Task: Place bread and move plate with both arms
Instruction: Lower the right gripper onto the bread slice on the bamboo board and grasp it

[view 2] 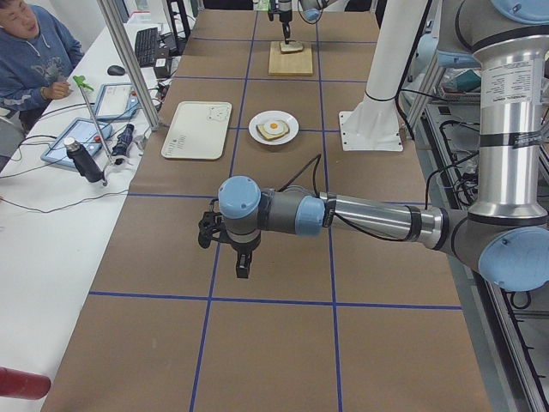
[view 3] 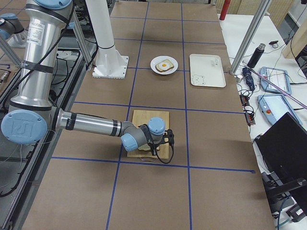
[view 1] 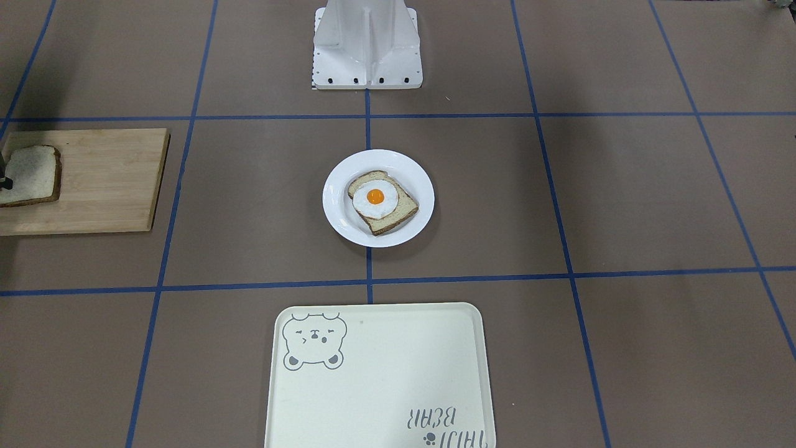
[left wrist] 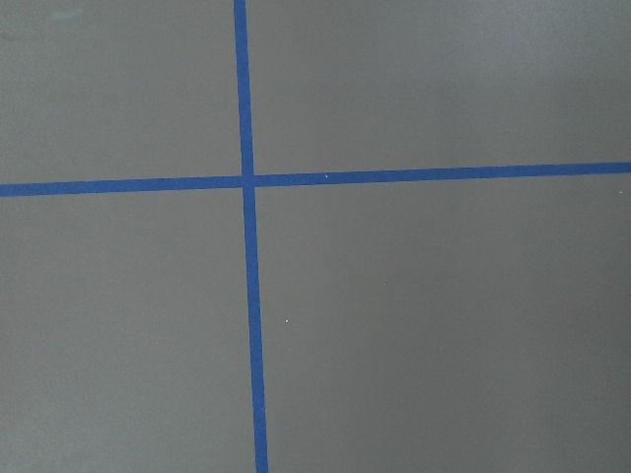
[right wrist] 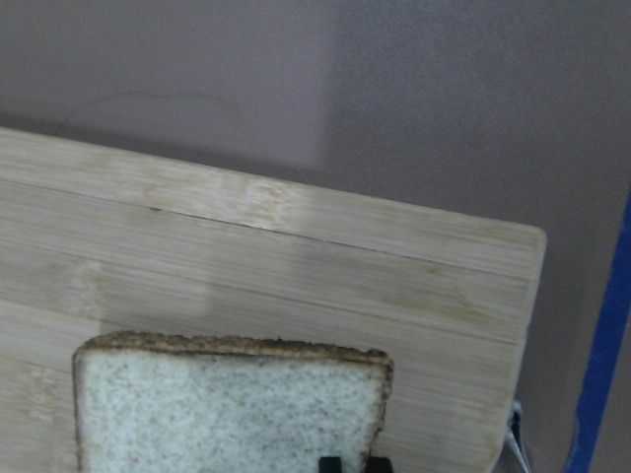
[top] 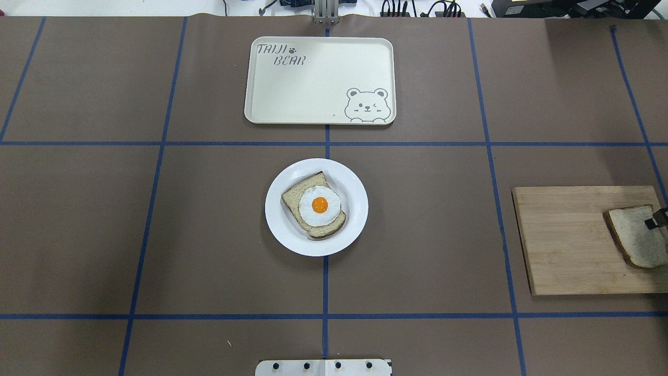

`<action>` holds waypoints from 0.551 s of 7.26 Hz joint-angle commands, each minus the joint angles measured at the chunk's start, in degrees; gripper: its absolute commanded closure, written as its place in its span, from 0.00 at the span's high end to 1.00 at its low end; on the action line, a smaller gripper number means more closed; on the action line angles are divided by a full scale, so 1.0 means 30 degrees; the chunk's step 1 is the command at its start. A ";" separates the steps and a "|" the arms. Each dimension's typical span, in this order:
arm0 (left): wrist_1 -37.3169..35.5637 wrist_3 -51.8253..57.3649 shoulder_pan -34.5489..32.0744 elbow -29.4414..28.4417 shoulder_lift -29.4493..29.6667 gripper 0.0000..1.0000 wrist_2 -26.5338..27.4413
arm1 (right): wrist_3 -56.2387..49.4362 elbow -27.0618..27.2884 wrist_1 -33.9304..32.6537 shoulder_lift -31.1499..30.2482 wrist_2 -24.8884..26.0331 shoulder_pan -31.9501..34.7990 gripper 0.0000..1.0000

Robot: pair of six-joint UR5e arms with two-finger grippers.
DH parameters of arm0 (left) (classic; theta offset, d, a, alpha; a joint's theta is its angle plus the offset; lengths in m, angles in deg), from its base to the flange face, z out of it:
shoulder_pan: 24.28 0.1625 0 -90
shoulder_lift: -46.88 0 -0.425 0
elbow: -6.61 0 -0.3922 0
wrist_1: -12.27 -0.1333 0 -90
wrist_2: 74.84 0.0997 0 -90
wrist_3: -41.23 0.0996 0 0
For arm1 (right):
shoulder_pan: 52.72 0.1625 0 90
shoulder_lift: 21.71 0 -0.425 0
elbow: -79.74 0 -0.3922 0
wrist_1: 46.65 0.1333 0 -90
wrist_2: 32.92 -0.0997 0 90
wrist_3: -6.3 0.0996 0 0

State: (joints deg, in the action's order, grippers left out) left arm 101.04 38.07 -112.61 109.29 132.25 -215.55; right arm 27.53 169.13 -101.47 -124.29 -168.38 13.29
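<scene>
At the right end of the brown paper-covered desk (top: 104, 235) with blue tape lines: a pale rectangular wooden cutting board (top: 563, 240), and on its outer part the plain square slice of pale speckled bread with a dark brown crust (top: 634, 237). Lies flat, long axis roughly from the desk's far edge toward the robot's edge, a little askew to the board.

Thin black right gripper (top: 656, 220) at the slice's outer far corner. Shows in the right wrist view only as two fingertips (right wrist: 330, 461), close together at the crust; cannot tell whether clamped on it.

At the desk's centre: the round glossy white plate (top: 357, 209), carrying another slice topped with a fried egg (top: 319, 204). Lies from the bread along the desk's length toward the left end, well apart from the board.

Left gripper (view 2: 244, 268) hangs over bare desk near the left end, well apart from both; seen only from the side, so cannot tell whether wide or narrow.

By the look of it, bread step in hand, plate not yet moved. Right arm far the nearer; calls for a lift and an inward carry.
</scene>
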 commanded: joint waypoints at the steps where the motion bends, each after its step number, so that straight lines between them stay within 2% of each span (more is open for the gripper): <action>1: 0.0000 -0.0001 0.0000 0.0021 -0.0010 0.98 0.0000 | 0.0070 0.0202 -0.0011 0.0005 -0.0138 -0.0004 0.00; 4: 0.0000 -0.0001 0.0000 -0.0008 -0.0010 0.98 0.0000 | 0.0070 0.0289 -0.0011 0.0064 -0.0402 0.0025 0.00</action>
State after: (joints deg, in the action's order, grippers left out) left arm 101.04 38.07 -112.61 109.28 132.22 -215.55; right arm 27.77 169.79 -101.53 -124.17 -169.28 13.30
